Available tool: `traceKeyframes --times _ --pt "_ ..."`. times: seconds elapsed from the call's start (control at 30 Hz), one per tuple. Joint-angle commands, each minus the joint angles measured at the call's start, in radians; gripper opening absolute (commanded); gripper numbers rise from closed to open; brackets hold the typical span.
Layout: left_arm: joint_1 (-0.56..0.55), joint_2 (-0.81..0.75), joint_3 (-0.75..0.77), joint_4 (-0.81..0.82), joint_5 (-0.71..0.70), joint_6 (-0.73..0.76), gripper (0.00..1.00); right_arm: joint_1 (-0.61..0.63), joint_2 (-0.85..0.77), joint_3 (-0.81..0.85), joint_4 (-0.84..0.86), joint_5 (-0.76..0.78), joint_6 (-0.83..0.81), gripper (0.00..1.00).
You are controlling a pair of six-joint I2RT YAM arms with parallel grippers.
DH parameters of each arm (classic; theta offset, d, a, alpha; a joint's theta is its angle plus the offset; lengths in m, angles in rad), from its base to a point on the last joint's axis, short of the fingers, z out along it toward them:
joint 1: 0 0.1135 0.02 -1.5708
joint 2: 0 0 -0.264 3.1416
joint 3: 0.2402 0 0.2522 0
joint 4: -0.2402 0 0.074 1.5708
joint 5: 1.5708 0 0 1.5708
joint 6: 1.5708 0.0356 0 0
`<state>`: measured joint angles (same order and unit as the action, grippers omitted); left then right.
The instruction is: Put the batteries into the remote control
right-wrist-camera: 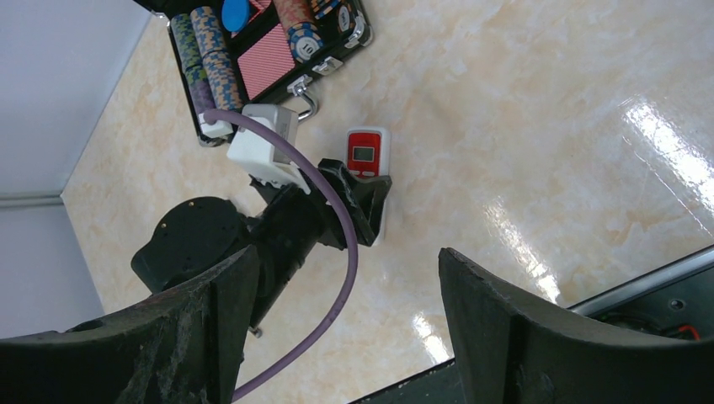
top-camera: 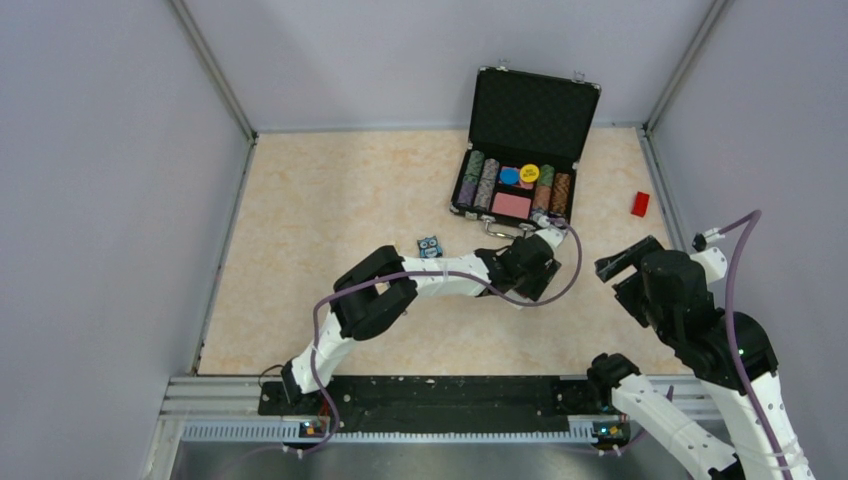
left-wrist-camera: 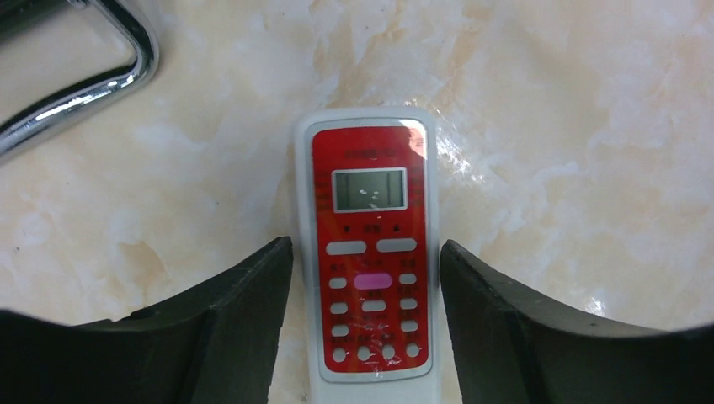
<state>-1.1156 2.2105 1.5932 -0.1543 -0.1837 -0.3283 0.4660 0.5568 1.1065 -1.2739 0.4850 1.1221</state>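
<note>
The remote control (left-wrist-camera: pixel 366 252) lies red face up on the table, its small screen toward the far end. My left gripper (left-wrist-camera: pixel 366 252) stands over its button end, with the fingers (left-wrist-camera: pixel 244 320) still open beside its two long sides. The right wrist view shows the remote control (right-wrist-camera: pixel 368 154) sticking out beyond the left gripper (right-wrist-camera: pixel 366 198). In the top view the left gripper (top-camera: pixel 525 268) hides it. My right gripper (top-camera: pixel 628 262) is open and empty, raised at the right, and also shows in its own wrist view (right-wrist-camera: pixel 347 328). No batteries are in view.
An open black case (top-camera: pixel 520 160) of poker chips stands just behind the left gripper, its chrome handle (left-wrist-camera: pixel 84 84) close to the remote. A blue owl toy (top-camera: pixel 430 246) lies to the left. A small red block (top-camera: pixel 640 203) lies at the far right.
</note>
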Motion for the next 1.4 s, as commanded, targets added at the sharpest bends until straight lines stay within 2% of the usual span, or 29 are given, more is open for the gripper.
traceKeyframes --times 0.0,0.1,0.23,0.3,0.33,0.5,0.6,0.73,0.83,1.0,1.1,1.37 --pt "-0.011 0.042 0.052 -0.064 -0.062 0.052 0.65 -0.010 -0.001 0.004 0.008 0.005 -0.005 0.77" --pt "-0.018 0.045 0.043 -0.073 -0.075 0.083 0.64 -0.010 0.000 0.001 0.012 0.001 -0.006 0.77" --pt "-0.021 0.050 0.037 -0.085 -0.080 0.103 0.69 -0.009 0.002 -0.003 0.021 -0.004 -0.006 0.77" --pt "-0.021 0.052 0.039 -0.094 -0.081 0.090 0.67 -0.009 0.003 -0.003 0.023 -0.008 -0.006 0.77" --pt "-0.021 0.050 0.040 -0.099 -0.088 0.077 0.62 -0.010 0.005 -0.003 0.024 -0.011 -0.008 0.77" --pt "-0.006 -0.025 0.012 -0.100 -0.045 0.035 0.18 -0.010 0.023 -0.004 0.053 -0.056 -0.035 0.77" --pt "0.021 -0.132 -0.063 -0.061 0.008 0.007 0.01 -0.009 0.051 -0.002 0.082 -0.104 -0.061 0.77" --pt "0.077 -0.338 -0.236 0.044 0.115 -0.035 0.00 -0.010 0.083 -0.007 0.145 -0.171 -0.105 0.77" --pt "0.093 -0.487 -0.342 0.088 0.169 -0.009 0.00 -0.010 0.100 -0.032 0.199 -0.235 -0.137 0.77" --pt "0.093 -0.672 -0.415 0.076 0.348 0.080 0.00 -0.010 0.176 -0.109 0.364 -0.503 -0.272 0.77" --pt "0.093 -0.743 -0.445 0.082 0.450 0.128 0.00 -0.010 0.249 -0.112 0.422 -0.624 -0.323 0.77" --pt "0.091 -0.829 -0.443 0.065 0.534 0.188 0.00 -0.010 0.320 -0.079 0.498 -0.686 -0.320 0.76"
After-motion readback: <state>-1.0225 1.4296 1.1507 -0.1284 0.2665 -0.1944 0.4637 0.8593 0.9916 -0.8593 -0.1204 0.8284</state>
